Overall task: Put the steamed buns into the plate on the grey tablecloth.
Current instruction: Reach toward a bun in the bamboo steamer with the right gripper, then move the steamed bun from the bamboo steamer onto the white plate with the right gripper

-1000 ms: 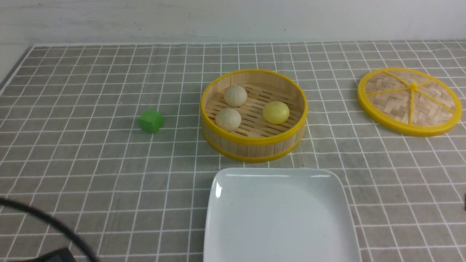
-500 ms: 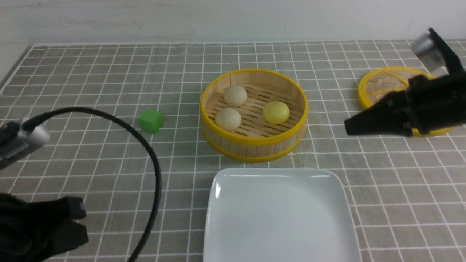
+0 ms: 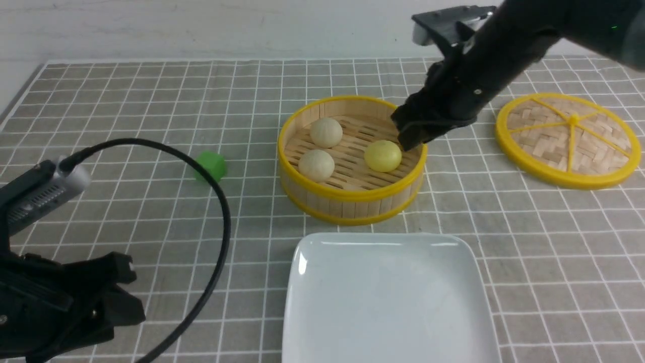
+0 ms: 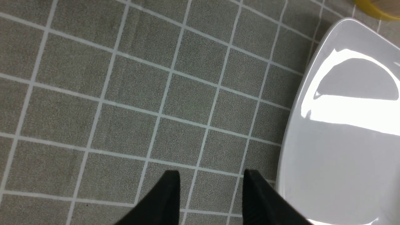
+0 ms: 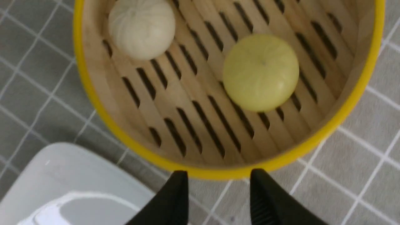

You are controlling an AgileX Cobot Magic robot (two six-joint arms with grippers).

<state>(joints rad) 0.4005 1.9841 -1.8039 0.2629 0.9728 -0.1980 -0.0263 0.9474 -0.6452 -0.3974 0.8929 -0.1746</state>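
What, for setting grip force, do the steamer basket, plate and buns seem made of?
Steamer basket: matte pale slats with visible grain, likely bamboo; its shiny yellow rims look like plastic. Plate: glossy white with sharp reflections, probably glazed ceramic, possibly melamine. Steamed buns: matte, faintly pleated, uniform colour; perhaps foam or rubber replicas, but that stays open.

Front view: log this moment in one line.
buns: three in steamer | plate: empty | right tool: open by yellow bun | left tool: open over cloth
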